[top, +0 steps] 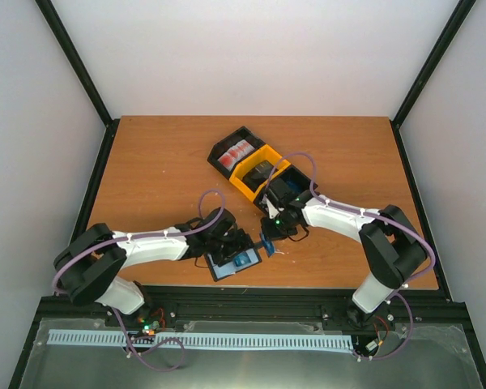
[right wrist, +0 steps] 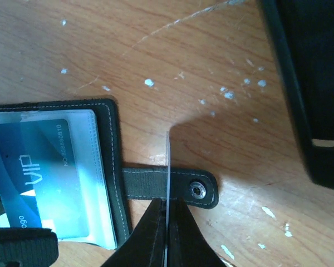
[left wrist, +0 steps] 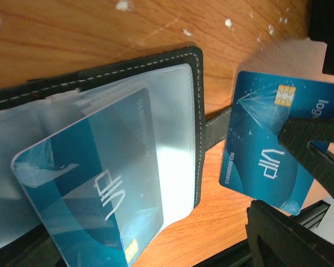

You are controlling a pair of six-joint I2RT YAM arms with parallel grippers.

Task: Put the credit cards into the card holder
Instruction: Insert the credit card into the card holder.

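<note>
The card holder (left wrist: 196, 111) lies open on the table, its clear pockets up and its clasp tab (right wrist: 178, 186) pointing right. One blue credit card (left wrist: 94, 183) sits part-way in a pocket, a corner sticking out. My left gripper (left wrist: 156, 231) hangs open over the holder, its fingers (left wrist: 284, 239) wide apart and gripping nothing. My right gripper (right wrist: 167, 203) is shut on a second blue credit card (left wrist: 267, 133). That card stands on edge just above the clasp tab, beside the holder. From above, the held card (top: 268, 243) is right of the card holder (top: 223, 267).
The joined black-yellow-black bins (top: 251, 166) stand behind the right gripper, and a black bin wall (right wrist: 312, 83) is close on its right. The table's front edge runs just below the holder. White flecks dot the wood.
</note>
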